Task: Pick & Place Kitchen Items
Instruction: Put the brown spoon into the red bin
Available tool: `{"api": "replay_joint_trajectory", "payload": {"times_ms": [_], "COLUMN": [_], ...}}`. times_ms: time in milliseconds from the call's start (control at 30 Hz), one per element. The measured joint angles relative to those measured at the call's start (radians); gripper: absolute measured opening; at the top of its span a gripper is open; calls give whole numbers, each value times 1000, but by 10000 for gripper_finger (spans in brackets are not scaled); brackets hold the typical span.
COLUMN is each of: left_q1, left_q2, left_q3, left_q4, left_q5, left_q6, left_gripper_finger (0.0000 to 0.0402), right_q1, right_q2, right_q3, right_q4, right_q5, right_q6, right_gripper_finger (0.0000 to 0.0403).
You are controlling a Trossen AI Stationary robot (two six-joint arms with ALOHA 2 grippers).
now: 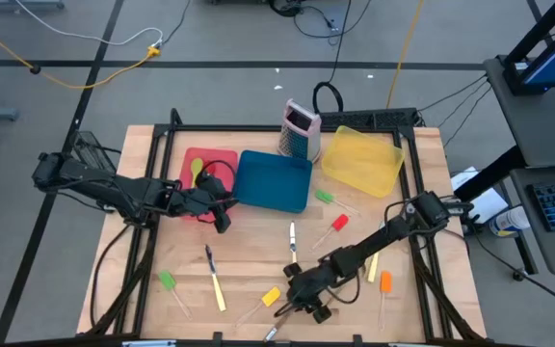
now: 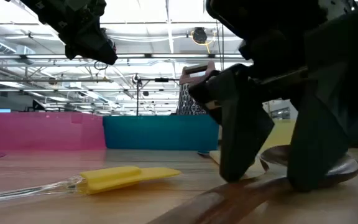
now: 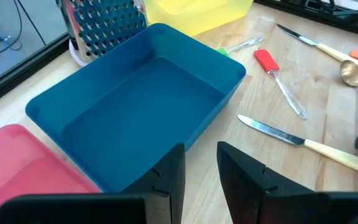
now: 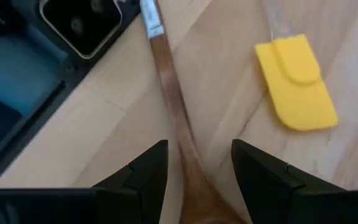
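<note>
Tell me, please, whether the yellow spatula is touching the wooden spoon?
Apart. The right wrist view shows bare wood between the yellow spatula and the wooden spoon, which runs between the right tool fingers.

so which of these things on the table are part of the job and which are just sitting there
Part of the job:
wooden spoon, between the right gripper's open fingers
yellow spatula
red spatula
knife
green spoon, on the red tray
blue tray
yellow tray

Just sitting there:
grater
</note>
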Motion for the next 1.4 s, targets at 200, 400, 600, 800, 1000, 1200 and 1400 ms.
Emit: {"api": "replay_joint_trajectory", "payload": {"times_ms": [200, 400, 600, 800, 1000, 1200, 1400], "left_q1": [0, -2, -2, -2, -11, -38, -53], "left_q2": [0, 0, 0, 1, 53, 162, 273], "left_q3": [0, 0, 0, 0, -1, -1, 0], "left_q4": [-1, -7, -7, -2, 132, 402, 568], "left_q5": [0, 1, 2, 3, 90, 240, 331], "left_q6": [-5, -10, -12, -39, -49, 64, 166], "left_gripper_finger": [99, 99, 99, 99, 99, 99, 99], "right_q1": [-14, -31, -43, -41, -50, -91, -187], "right_q2": [-1, -3, -5, -27, -129, -248, -287], "right_q3": [-20, -65, -106, -114, -117, -116, -115], "right_q4": [12, 29, 73, 89, 31, -96, -124], "right_q5": [36, 44, -18, -88, -43, 112, 232], "right_q6": [-36, -37, -40, -52, -131, -213, -181], "right_gripper_finger": [167, 115, 32, 32, 33, 34, 34]}}
